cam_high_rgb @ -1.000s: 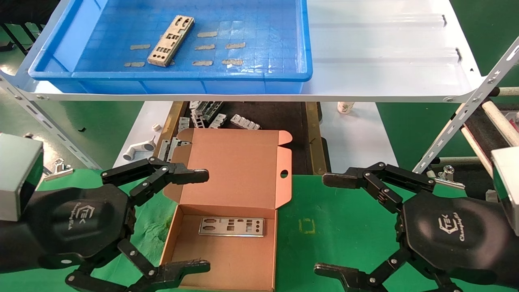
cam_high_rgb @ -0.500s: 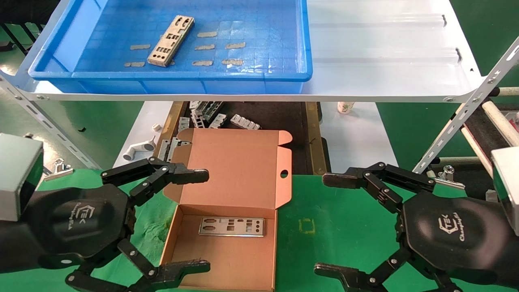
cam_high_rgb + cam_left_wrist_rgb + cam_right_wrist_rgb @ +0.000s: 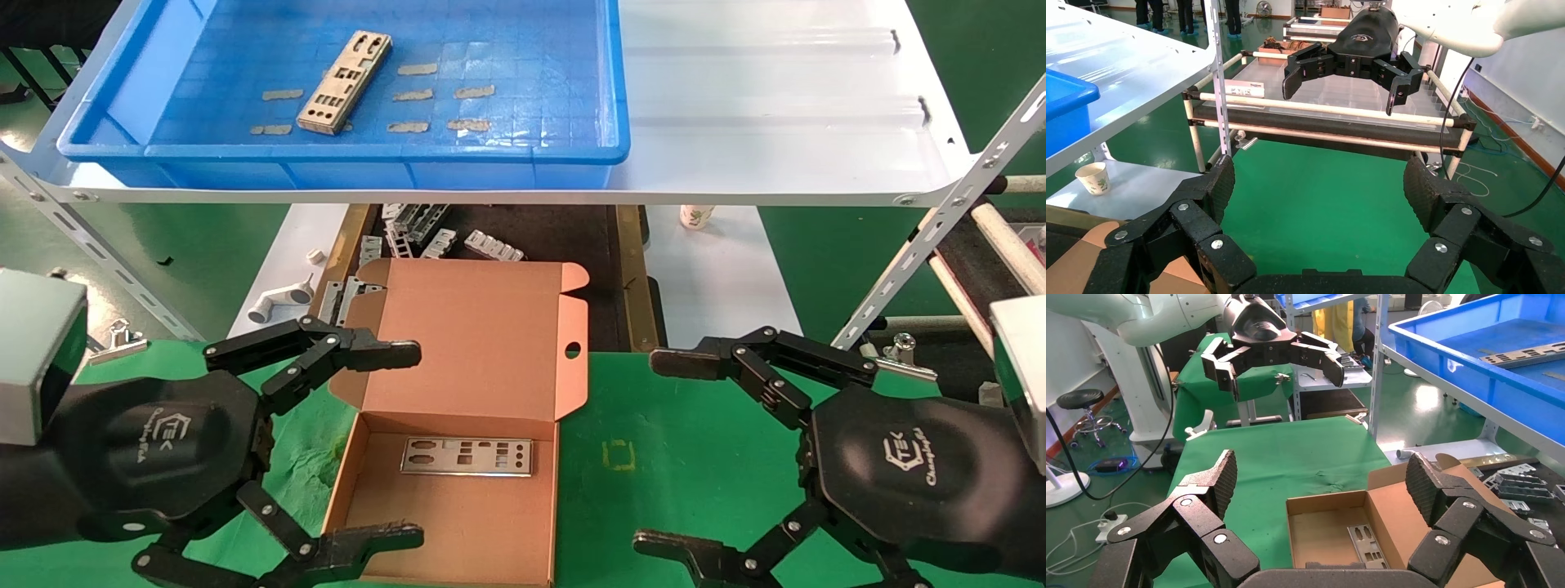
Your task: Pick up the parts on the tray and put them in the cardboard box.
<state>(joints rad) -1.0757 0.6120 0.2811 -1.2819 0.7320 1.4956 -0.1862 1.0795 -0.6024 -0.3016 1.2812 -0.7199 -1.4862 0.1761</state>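
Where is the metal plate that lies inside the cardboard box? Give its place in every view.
Head view: metal plate flat on the cardboard box floor, near the lid hinge.
Left wrist view: not in it.
Right wrist view: plate on the box floor, partly hidden.
Shared landmark: the box; green table cover.

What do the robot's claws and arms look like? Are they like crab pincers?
A bit! The left claw and right claw are black, with jointed linkage fingers held by silver screws and rough textured pads. Each rounded black body carries a small white logo. Behind sit silver-grey wrist blocks, and the arms are smooth white.
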